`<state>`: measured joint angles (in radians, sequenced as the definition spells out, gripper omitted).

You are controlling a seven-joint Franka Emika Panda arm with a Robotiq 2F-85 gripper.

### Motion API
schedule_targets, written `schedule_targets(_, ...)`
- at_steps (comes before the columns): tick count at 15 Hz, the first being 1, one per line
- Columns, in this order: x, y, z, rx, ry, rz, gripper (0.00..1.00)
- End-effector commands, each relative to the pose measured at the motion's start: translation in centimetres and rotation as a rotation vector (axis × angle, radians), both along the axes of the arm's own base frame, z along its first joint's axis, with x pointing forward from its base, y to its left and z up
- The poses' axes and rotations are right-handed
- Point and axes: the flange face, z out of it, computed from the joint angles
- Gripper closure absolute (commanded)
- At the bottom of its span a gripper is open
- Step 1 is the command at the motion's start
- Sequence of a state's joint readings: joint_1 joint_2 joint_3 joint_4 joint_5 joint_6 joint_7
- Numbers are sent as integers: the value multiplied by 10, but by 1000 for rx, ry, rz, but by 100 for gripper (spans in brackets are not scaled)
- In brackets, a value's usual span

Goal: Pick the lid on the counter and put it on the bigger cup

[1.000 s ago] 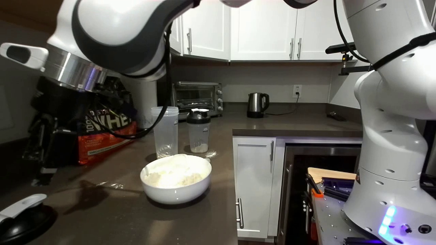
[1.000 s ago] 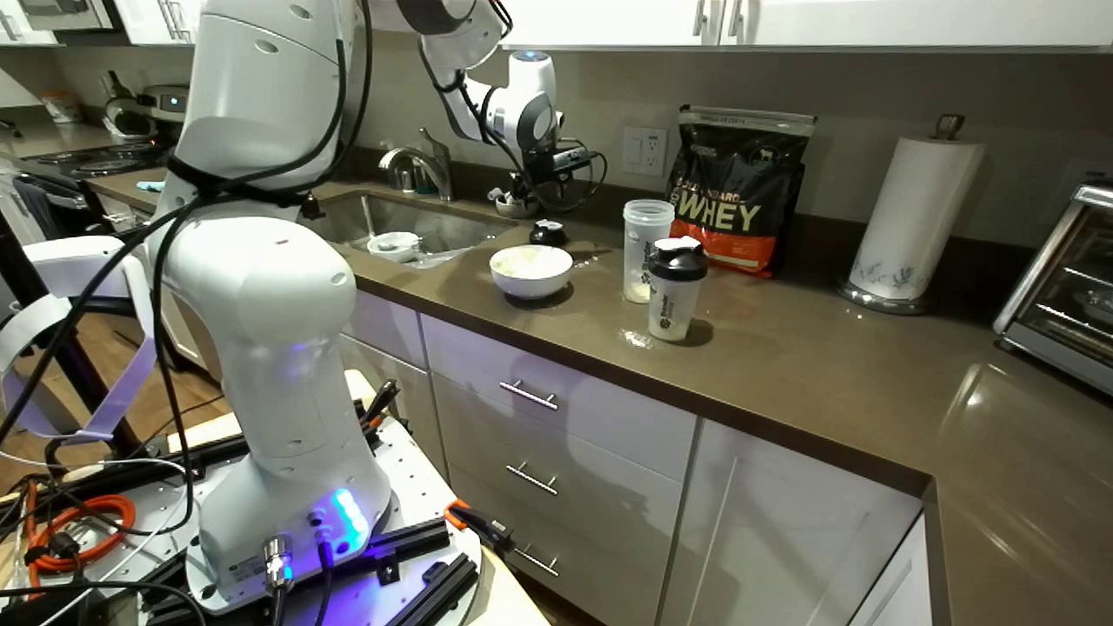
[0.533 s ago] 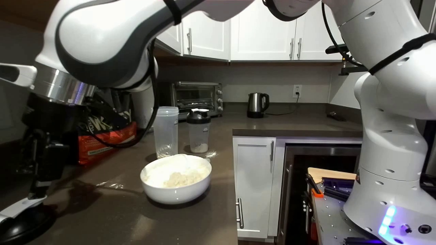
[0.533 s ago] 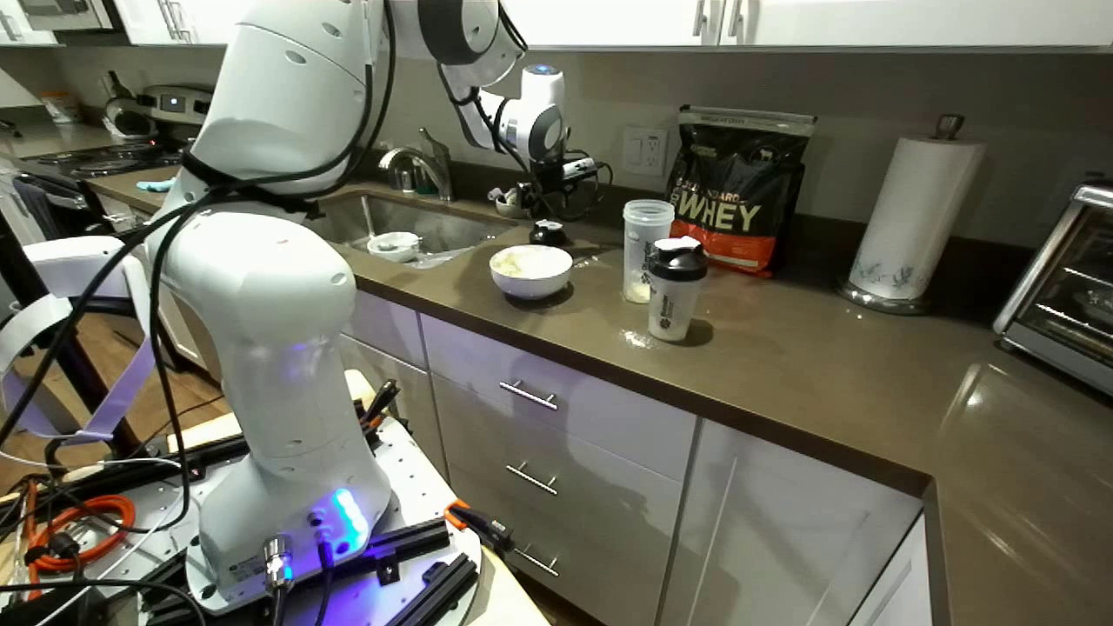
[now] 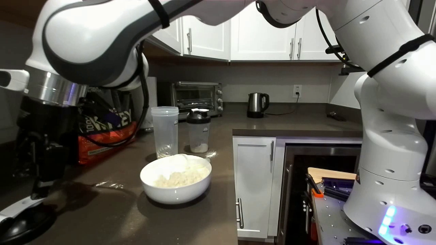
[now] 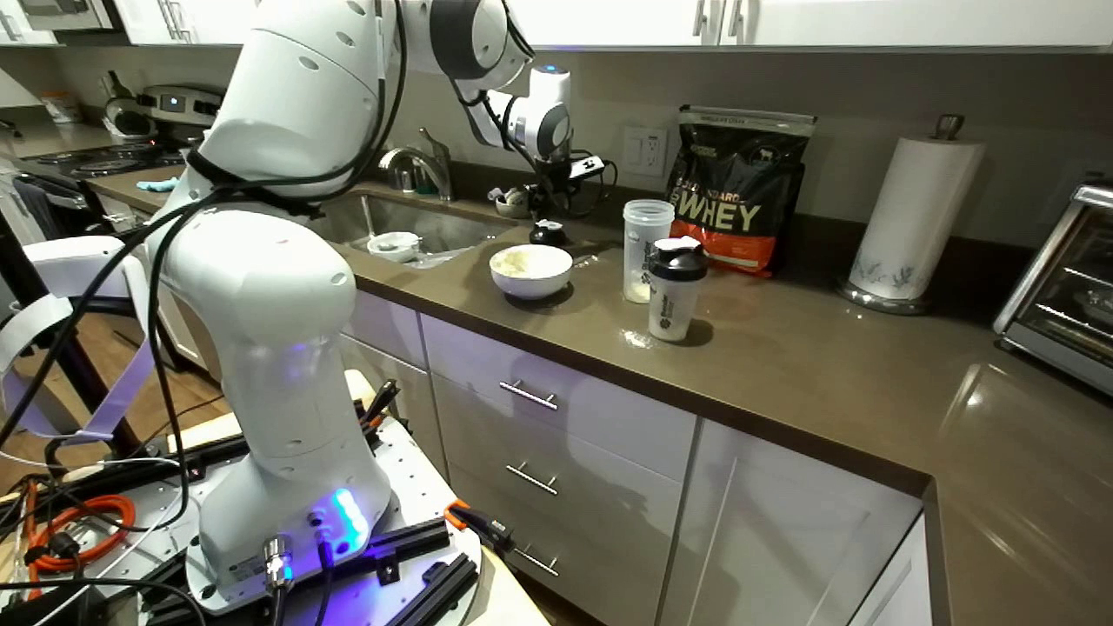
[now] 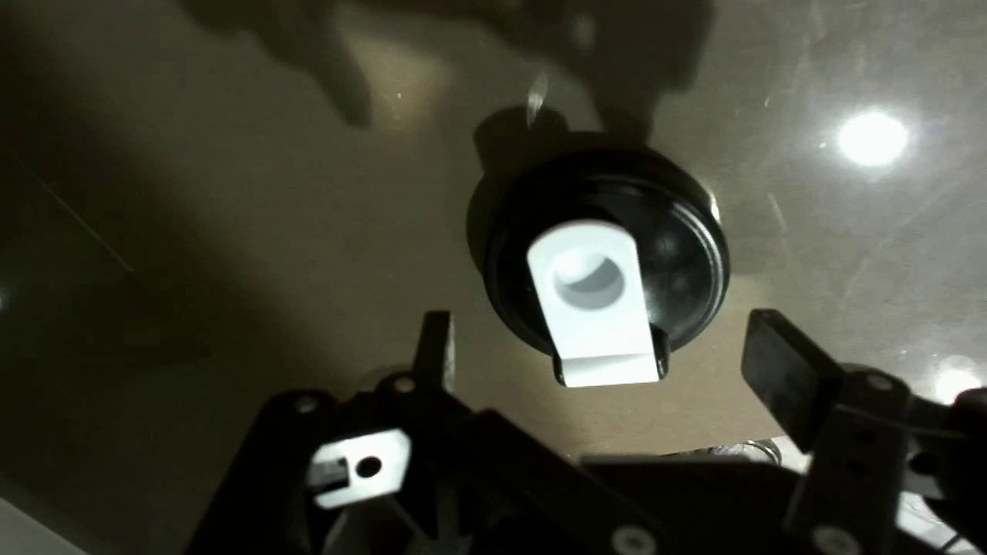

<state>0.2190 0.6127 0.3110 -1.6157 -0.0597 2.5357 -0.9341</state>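
The smooth countertop shines at me, a gloss shared by the white bowl near its front edge and the black plastic shaker lid, while the plastic tumbler looks frosted and the paper-towel roll by the back edge matt.

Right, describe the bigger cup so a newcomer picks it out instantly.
In an exterior view, follow the dark counter to the black-and-orange WHEY bag. Just left of it there, the translucent bigger cup stands upright, with the white bowl farther left. Unlike the shorter, black-topped cup close by, it is tall and uncapped.
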Motion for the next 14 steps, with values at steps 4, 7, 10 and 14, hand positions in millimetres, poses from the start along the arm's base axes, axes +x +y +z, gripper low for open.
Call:
schedule_targets(4, 13, 0, 0, -41, -15, 68, 23)
schedule_targets(7, 13, -1, -5, -48, -12, 76, 29)
schedule_targets(10, 12, -1, -10, -56, -7, 86, 27)
schedule_targets(14, 12, -1, -16, -63, 1, 95, 50)
